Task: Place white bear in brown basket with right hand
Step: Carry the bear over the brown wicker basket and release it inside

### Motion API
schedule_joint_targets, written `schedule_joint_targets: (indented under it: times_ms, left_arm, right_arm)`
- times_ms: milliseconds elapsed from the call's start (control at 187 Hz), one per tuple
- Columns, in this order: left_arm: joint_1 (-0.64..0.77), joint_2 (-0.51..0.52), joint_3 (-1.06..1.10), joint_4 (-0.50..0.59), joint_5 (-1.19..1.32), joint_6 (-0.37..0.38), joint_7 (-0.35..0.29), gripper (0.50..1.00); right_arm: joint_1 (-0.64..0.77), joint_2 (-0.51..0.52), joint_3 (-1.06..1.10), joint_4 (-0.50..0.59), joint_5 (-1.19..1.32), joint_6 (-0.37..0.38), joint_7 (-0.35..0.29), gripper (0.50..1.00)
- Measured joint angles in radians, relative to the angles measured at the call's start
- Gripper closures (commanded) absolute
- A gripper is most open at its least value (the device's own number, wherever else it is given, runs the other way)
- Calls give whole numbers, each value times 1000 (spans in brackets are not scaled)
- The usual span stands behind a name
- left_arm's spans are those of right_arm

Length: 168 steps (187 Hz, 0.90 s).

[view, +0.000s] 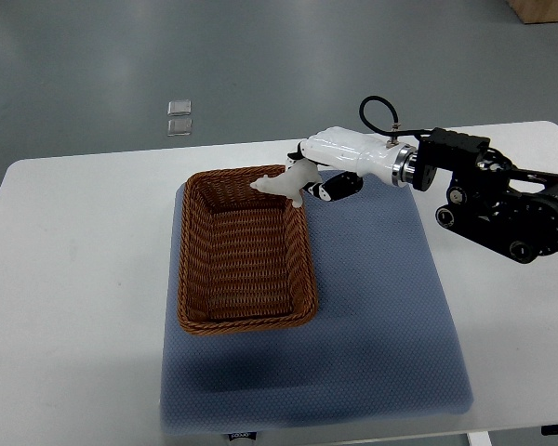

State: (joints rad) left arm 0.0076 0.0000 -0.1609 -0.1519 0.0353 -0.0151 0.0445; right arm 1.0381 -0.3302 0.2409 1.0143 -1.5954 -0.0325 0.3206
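Observation:
A brown woven basket (245, 251) sits on a blue-grey mat (372, 307) on the white table. My right hand (327, 167) reaches in from the right and is shut on the small white bear (283, 183). It holds the bear over the basket's far right corner, at or just above the rim. The basket's inside shows nothing in it. My left arm does not show.
Two small clear square objects (179, 117) lie on the grey floor beyond the table's far edge. The right arm's black forearm (502, 200) stretches over the table's right side. A wooden box corner (545, 9) shows at the top right.

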Motion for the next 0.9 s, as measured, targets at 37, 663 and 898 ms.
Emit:
schedule_joint_targets:
  times_ms: [37, 663, 898]
  left_arm:
    - [0, 0, 0, 0, 0, 0, 0, 500]
    - [0, 0, 0, 0, 0, 0, 0, 500]
    - [0, 0, 0, 0, 0, 0, 0, 500]
  right_arm:
    - [14, 15, -19, 1, -1, 3, 2, 1000]
    - [64, 115, -137, -21, -46, 42, 18, 689]
    - [64, 98, -124, -26, -45, 37, 15, 652]
